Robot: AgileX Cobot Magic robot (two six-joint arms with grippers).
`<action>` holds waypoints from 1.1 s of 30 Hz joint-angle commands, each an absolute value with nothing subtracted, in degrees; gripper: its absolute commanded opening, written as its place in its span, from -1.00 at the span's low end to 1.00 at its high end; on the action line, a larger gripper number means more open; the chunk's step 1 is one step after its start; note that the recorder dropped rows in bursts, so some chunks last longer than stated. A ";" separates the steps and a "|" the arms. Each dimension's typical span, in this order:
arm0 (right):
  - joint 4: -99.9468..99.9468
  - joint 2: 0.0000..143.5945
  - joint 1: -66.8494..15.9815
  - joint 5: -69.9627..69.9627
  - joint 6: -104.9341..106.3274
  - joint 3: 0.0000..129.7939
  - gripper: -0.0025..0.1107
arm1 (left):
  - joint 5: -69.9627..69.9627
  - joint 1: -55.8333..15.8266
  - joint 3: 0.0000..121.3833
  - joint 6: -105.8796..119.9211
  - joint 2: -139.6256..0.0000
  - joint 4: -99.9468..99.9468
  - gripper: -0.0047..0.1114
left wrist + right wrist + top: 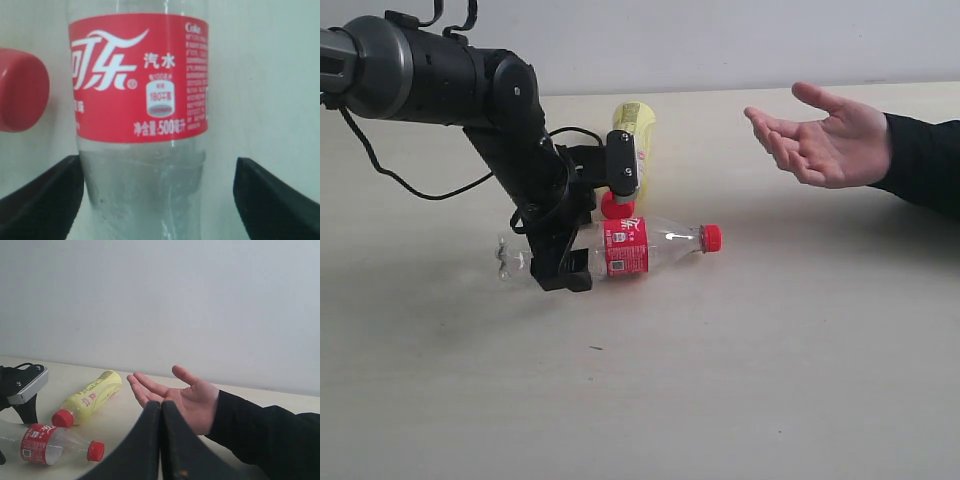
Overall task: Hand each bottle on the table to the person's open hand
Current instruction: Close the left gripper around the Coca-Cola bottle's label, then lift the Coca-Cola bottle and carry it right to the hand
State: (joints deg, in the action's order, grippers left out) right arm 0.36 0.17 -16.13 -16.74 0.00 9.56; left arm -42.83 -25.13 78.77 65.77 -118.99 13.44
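Clear bottle, red label, lies on side, centre-left of exterior frame, on table. Yellow bottle just behind.

Left gripper straddles clear body, jaws wide apart, nothing gripped yet.

Advice: close below label and squeeze gently, as thin plastic may buckle or slip. Then carry to open hand, upper right.

Only left wrist view shows gap between one finger and bottle. Only right wrist view shows right gripper, jaws pressed together, empty.
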 commanded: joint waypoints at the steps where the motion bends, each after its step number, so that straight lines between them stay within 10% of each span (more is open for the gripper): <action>1: 0.39 0.00 -16.00 -16.37 0.00 9.20 -0.96 | -42.26 -25.27 78.63 65.59 -118.73 12.30 0.43; 14: 0.39 0.00 -16.00 -16.37 0.00 9.20 -0.96 | -43.85 -25.27 78.63 62.54 -121.01 12.19 0.41; 19: 0.39 0.00 -16.00 -16.37 0.00 9.20 -0.96 | -44.79 -25.27 78.63 62.54 -121.04 12.32 -0.04; 24: 0.39 0.00 -16.00 -16.37 0.00 9.20 -0.96 | -48.05 -25.27 78.63 62.16 -119.30 14.39 -0.92; 33: 0.39 0.00 -16.00 -16.37 0.00 9.20 -0.96 | -53.63 -25.27 79.27 46.09 -106.95 36.86 -0.92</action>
